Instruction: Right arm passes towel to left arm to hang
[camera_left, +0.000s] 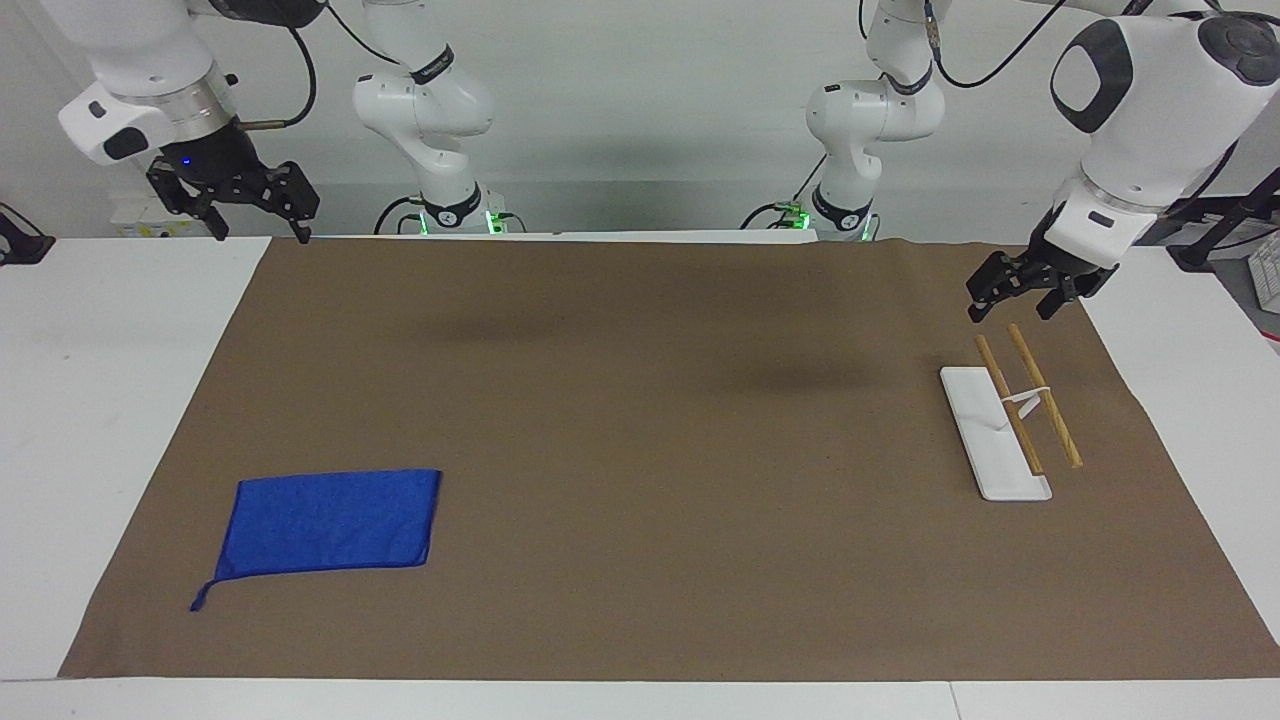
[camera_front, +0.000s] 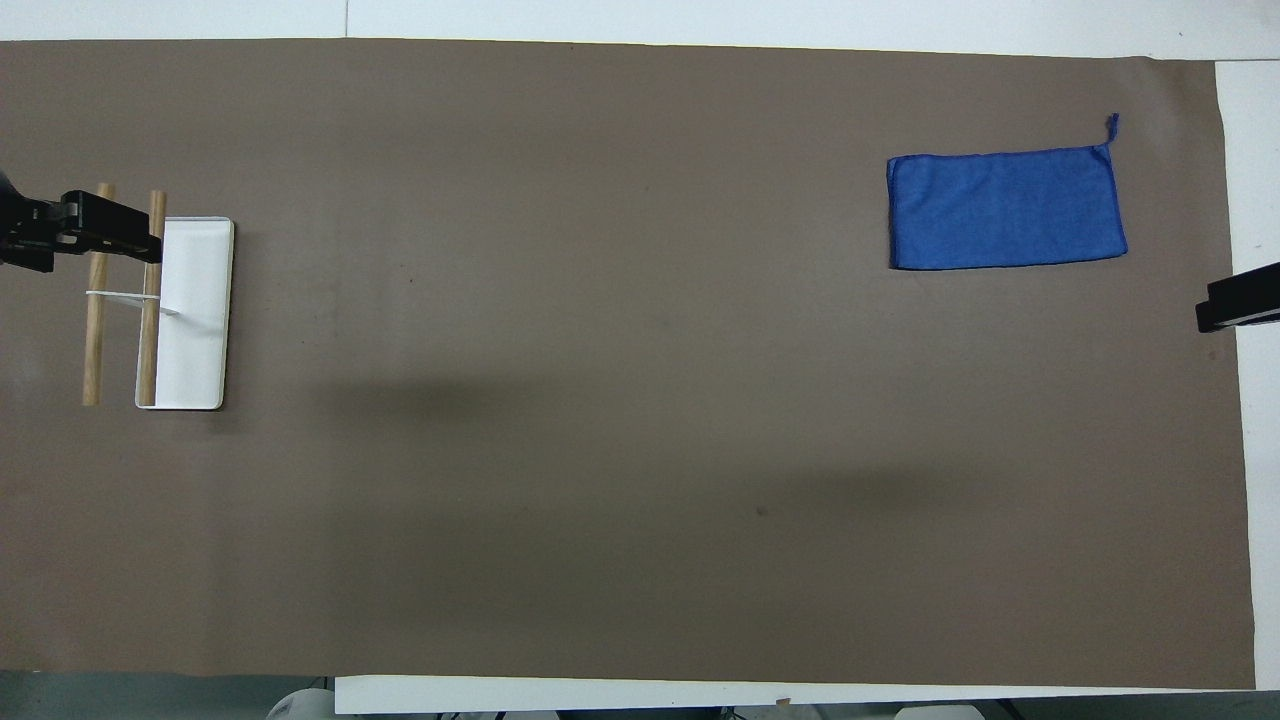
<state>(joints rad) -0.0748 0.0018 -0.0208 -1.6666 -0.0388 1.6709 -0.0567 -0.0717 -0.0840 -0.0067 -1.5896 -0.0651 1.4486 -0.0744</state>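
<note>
The royal-blue towel (camera_left: 330, 520) lies flat on the brown mat, toward the right arm's end of the table and far from the robots. Its thin loop sticks out at one corner. It also shows in the overhead view (camera_front: 1005, 208). My right gripper (camera_left: 260, 232) is open and empty, held up in the air over the mat's edge at the right arm's end of the table, well apart from the towel. Only its tip (camera_front: 1235, 303) shows in the overhead view. My left gripper (camera_left: 1008, 313) is open and empty, in the air over the rack's wooden bars; it also shows in the overhead view (camera_front: 90, 235).
A towel rack (camera_left: 1000, 440) with a white base and two wooden bars stands toward the left arm's end of the table and shows in the overhead view (camera_front: 190, 340) too. The brown mat (camera_left: 640, 400) covers most of the white table.
</note>
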